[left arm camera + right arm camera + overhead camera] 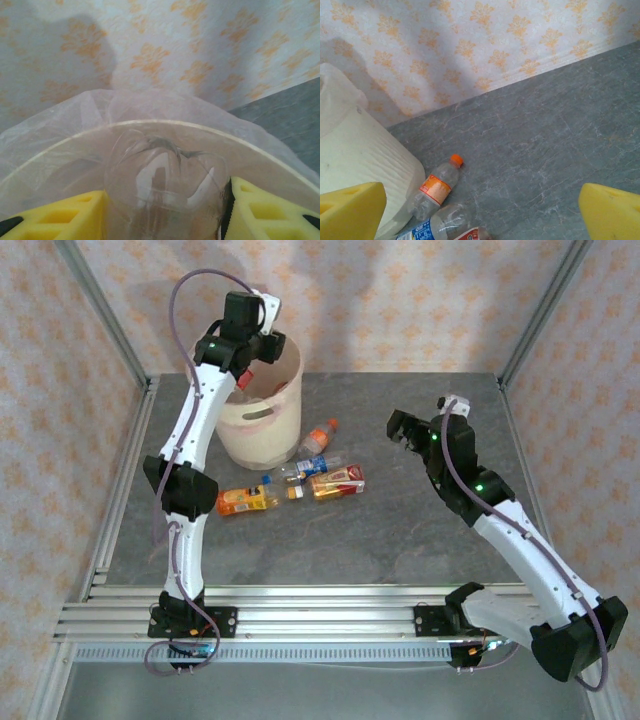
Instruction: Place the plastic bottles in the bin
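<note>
Left pincer (pixel 167 212) closed on 1 small clear plastic bottle (pixel 165 170) above the large round translucent cream plastic bin (pixel 262 430), right pincer (pixel 402 430) wide open and empty over the grey surface (pixel 420 530), other labelled bottles (pixel 318 436) lying just beside the bin

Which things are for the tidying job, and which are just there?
For the job:
- bin
- clear bottle between the left gripper's fingers, over the bin
- bottles lying on the table: orange-capped bottle, blue-labelled bottle, red-labelled bottle, orange juice bottle

Just there:
- grey table
- patterned wall
- metal rail
</note>
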Controlling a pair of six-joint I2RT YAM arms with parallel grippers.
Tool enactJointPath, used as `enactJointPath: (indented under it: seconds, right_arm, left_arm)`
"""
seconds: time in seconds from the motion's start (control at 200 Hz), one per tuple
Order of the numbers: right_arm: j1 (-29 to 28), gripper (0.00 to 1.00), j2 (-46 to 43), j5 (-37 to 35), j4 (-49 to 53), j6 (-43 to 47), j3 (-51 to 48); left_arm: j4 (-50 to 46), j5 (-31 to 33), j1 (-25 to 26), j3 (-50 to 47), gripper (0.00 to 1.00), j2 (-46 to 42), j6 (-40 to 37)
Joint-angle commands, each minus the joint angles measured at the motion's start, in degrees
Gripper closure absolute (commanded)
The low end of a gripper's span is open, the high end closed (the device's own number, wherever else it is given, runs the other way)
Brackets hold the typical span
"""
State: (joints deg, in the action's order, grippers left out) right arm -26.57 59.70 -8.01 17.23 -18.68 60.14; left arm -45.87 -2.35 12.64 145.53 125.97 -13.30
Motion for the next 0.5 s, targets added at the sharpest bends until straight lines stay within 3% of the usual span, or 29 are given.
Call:
enactJointPath:
  seconds: [0.0,0.095,0.235,0.495]
  right_arm:
    - [0.2,0.01,0.3,-1.8,1.9,-0.5,2.4]
    - [0.2,0.01,0.2,-2.5,1.8,-0.8,2.4]
    - [0.2,0.01,0.8,-3.7,2.6,-0.9,3.2]
    - [0.2,0.01,1.3,-5.7,4.1,-2.1,4.1]
  left_arm:
    - [-5.3,9.0,-0.9,-1.0,0.46,-0.5,-5.5]
    - [-6.0,8.4,-0.9,-1.0,0.45,-0.3,-8.6]
    - [-5.8,4.1,-0.9,-1.0,0.31,0.3,-9.4]
    - [-5.9,-10.6,-0.9,1.0,0.32,1.7,-3.1]
